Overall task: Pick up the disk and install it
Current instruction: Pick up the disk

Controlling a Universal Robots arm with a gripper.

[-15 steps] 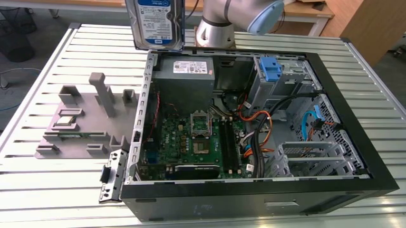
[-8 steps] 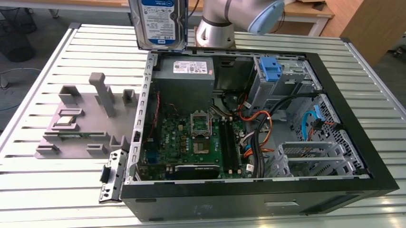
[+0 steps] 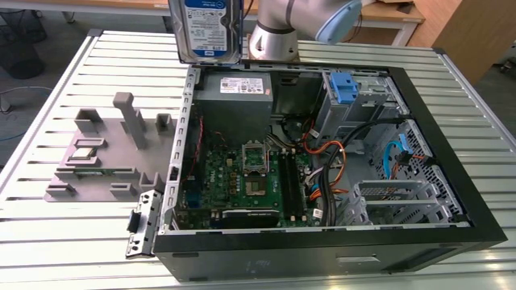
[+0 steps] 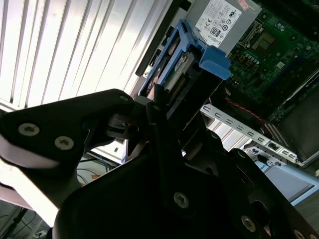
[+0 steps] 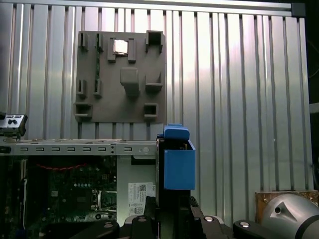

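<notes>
The gripper (image 4: 158, 102) grasps the disk (image 3: 211, 29), blue-and-white label showing; the open computer case (image 3: 322, 258) lies below it.

A grey metal table (image 3: 64, 241) made of long slats is lit brightly. Beyond it, a wooden desk (image 3: 395, 15) and a wooden cupboard (image 3: 472, 30) are set on a grey floor (image 3: 24, 109).

One disk (image 3: 211, 30), one computer case (image 3: 282, 260), one grey fixture (image 3: 96, 175)
</notes>
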